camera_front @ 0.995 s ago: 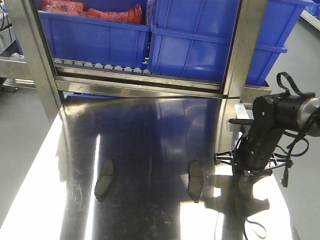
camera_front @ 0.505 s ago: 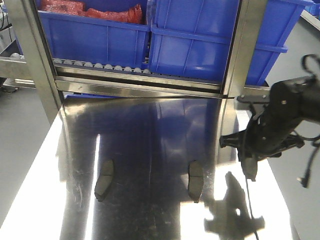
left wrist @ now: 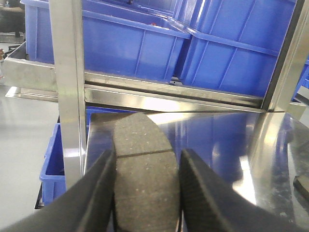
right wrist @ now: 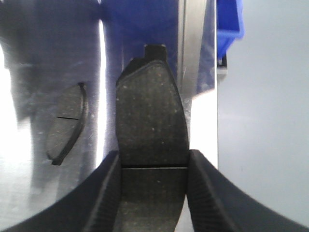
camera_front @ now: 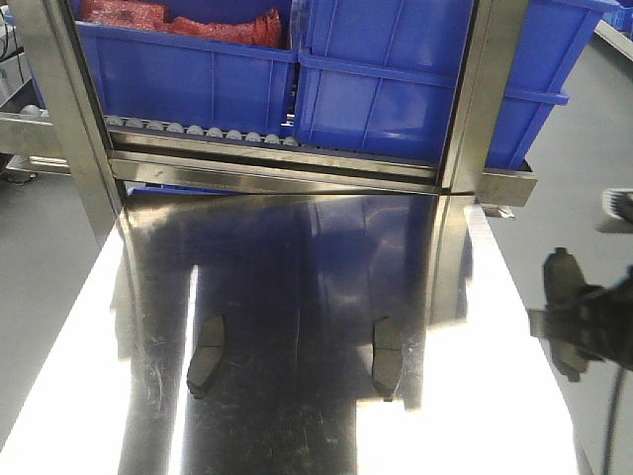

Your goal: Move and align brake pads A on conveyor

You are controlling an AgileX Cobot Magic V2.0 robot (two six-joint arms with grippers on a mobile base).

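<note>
A shiny steel table (camera_front: 297, 247) fills the middle and lower part of the front view, mirroring the blue above it. Across the top, large blue bins (camera_front: 386, 89) stand on a rack of small rollers (camera_front: 198, 131), framed by upright steel posts (camera_front: 59, 109) at upper left and upper right. The upper-left bin holds red, crumpled-looking material (camera_front: 178, 22). Grey floor (camera_front: 584, 129) shows along the right edge. In the left wrist view, another blue bin (left wrist: 50, 164) sits low at the left, beside a post.
</note>
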